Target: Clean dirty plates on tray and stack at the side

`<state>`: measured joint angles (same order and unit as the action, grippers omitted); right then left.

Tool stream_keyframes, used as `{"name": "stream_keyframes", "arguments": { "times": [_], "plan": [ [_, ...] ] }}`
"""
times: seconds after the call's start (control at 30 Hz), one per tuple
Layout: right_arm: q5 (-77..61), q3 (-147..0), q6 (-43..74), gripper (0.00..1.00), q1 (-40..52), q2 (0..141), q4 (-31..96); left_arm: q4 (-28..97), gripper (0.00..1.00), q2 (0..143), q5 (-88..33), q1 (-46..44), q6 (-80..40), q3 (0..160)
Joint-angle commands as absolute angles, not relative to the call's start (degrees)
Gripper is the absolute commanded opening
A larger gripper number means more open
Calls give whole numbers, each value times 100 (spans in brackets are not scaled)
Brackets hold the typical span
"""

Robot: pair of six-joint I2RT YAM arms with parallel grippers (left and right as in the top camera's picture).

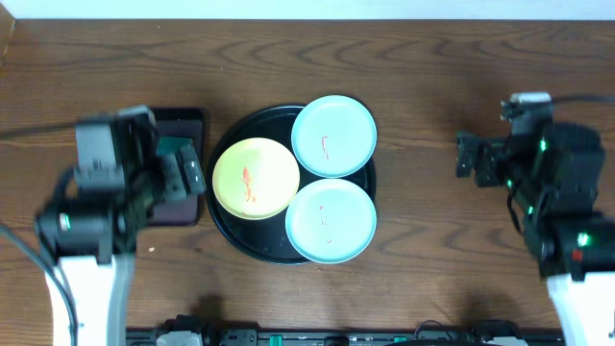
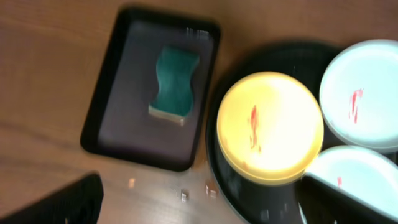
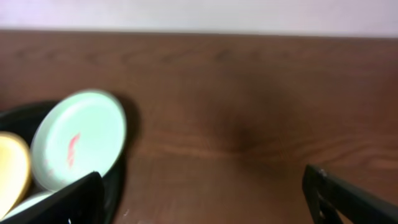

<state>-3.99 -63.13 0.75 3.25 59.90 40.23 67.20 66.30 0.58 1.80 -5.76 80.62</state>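
Hovering empty, left gripper (image 2: 199, 208) and right gripper (image 3: 205, 202) gape wide; sponge (image 2: 175, 84) lies ahead of the left jaws.

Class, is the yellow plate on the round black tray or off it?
On it: the yellow plate lies flat inside the rim of the tray.

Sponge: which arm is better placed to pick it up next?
Left. The left gripper hangs open over the small tray holding the sponge. The right gripper sits on the far side of the dirty plates.

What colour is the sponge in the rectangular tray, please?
The sponge is teal; left wrist view shows it best.
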Motion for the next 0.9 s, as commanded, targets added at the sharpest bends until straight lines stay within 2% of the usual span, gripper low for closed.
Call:
{"name": "stream_keyframes", "arguments": {
  "times": [0.0, 0.13, 0.23, 0.33, 0.4, 0.47, 0.73, 0.8, 0.87],
  "plan": [
    [-978, -6923, 58, 99, 357, 6490, 4329, 7074, 100, 7277, 21, 163, -561, 8827],
    [-1166, -7035, 193, 99, 360, 6855, 4263, 6971, 100, 7721, 137, 163, -561, 8884],
    [-2276, -7032, 36, 98, 360, 6995, 4174, 6718, 100, 8042, 158, 163, -563, 8884],
    [-3009, -7032, 163, 85, 464, 7231, 3948, 6676, 100, 8344, 167, 163, -567, 8884],
    [-2908, -7035, 567, 80, 657, 7437, 3828, 6657, 100, 8530, 172, 163, -563, 8884],
    [-2786, -7041, 974, 67, 910, 7666, 3732, 6628, 100, 8663, 290, 169, -563, 8884],
    [-2591, -7874, 2029, 42, 2082, 9054, 4040, 6659, 100, 8556, 864, 169, -561, 8886],
    [-2381, -8184, 2161, 42, 2344, 9424, 4252, 6648, 100, 8527, 871, 169, -561, 8886],
    [-2069, -8412, 2265, 49, 2626, 9745, 4368, 6602, 100, 8530, 963, 169, -565, 8884]
  ]
}}
